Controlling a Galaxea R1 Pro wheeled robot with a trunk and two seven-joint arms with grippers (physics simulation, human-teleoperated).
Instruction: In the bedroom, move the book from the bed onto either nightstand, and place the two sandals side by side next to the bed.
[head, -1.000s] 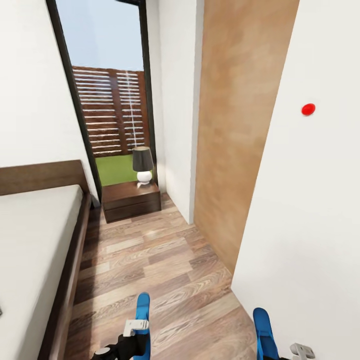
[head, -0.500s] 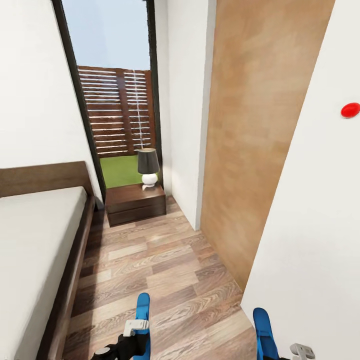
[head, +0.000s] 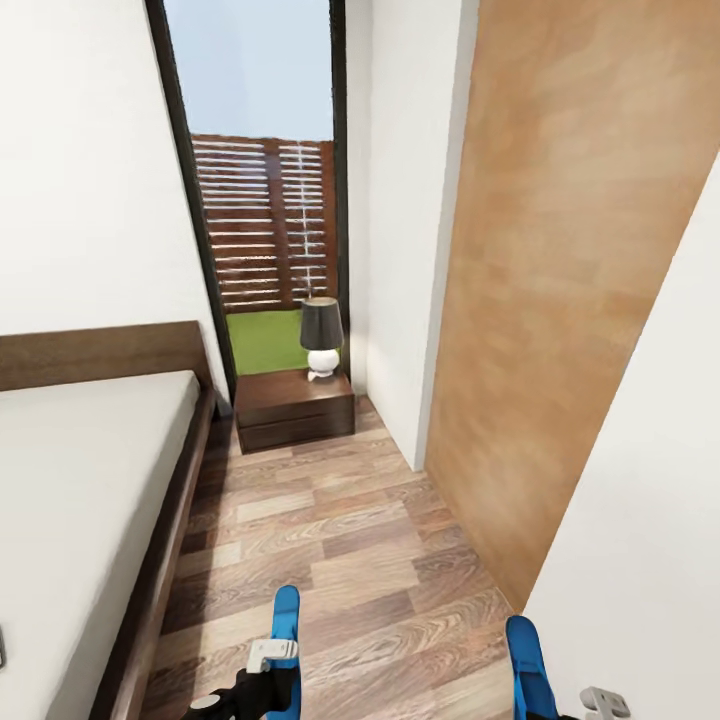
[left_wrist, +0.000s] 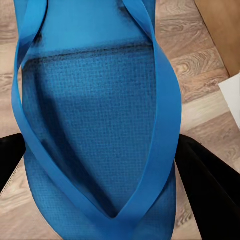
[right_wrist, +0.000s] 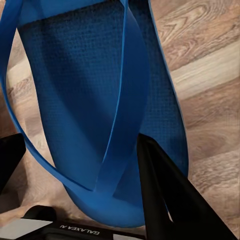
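Sandals are carried one in each gripper above the plank floor (head: 340, 560): the left gripper (left_wrist: 100, 170) clamps one sandal (left_wrist: 95, 115) between its black fingers (left_wrist: 207, 185), and the right gripper (right_wrist: 80, 170) grips the other sandal (right_wrist: 95, 95) the same way. From left to right, the bed (head: 70, 480) lies along the floor's left edge, then the nightstand (head: 293, 408) stands at its head corner with a lamp (head: 321, 337) on top, before the glass door (head: 265, 170).

A black-shaded lamp (head: 321, 336) with a white base stands before a slatted wooden fence (head: 265, 223).
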